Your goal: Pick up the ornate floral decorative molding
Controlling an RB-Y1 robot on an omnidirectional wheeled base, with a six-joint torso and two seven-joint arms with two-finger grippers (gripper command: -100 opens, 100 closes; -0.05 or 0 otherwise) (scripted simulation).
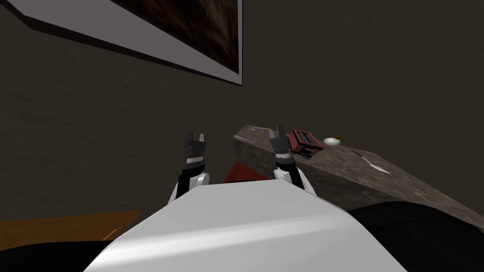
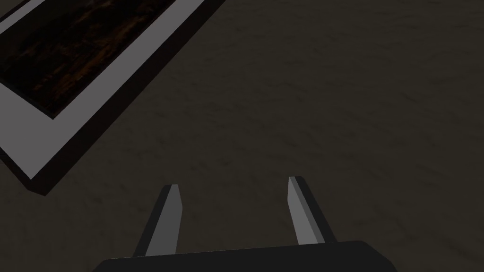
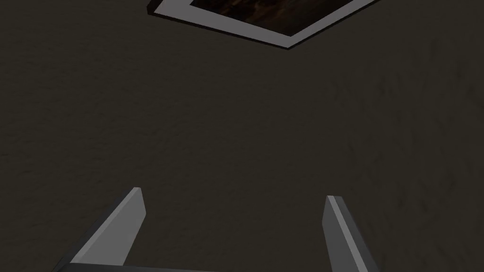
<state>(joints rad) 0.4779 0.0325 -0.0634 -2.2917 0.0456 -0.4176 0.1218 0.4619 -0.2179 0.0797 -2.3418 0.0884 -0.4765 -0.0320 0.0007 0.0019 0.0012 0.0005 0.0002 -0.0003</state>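
Both grippers are held up ahead of the chest with nothing between their fingers. The left gripper [image 2: 234, 182] has its blades spread apart, and so does the right gripper [image 3: 235, 194]. In the head view the left gripper [image 1: 197, 137] stands over open room before the dark wall [image 1: 118, 141], while the right gripper [image 1: 278, 132] rises in front of the end of a grey-brown counter [image 1: 340, 175] that runs away to the robot's right. On the counter top, just beyond the right gripper, lies a red box with two slots [image 1: 306, 141]. Just beside it is a pale rounded piece [image 1: 332, 141], the only thing there that might be the molding. It is too small to show carving, long axis or heading. Further along, near the counter's back edge, lies a thin white pointed strip [image 1: 374, 164]. A red shape [image 1: 240, 173] shows under the counter's end, an orange-brown floor [image 1: 71, 227] lies to the left, and a black area [image 1: 416, 231] lies below the counter.
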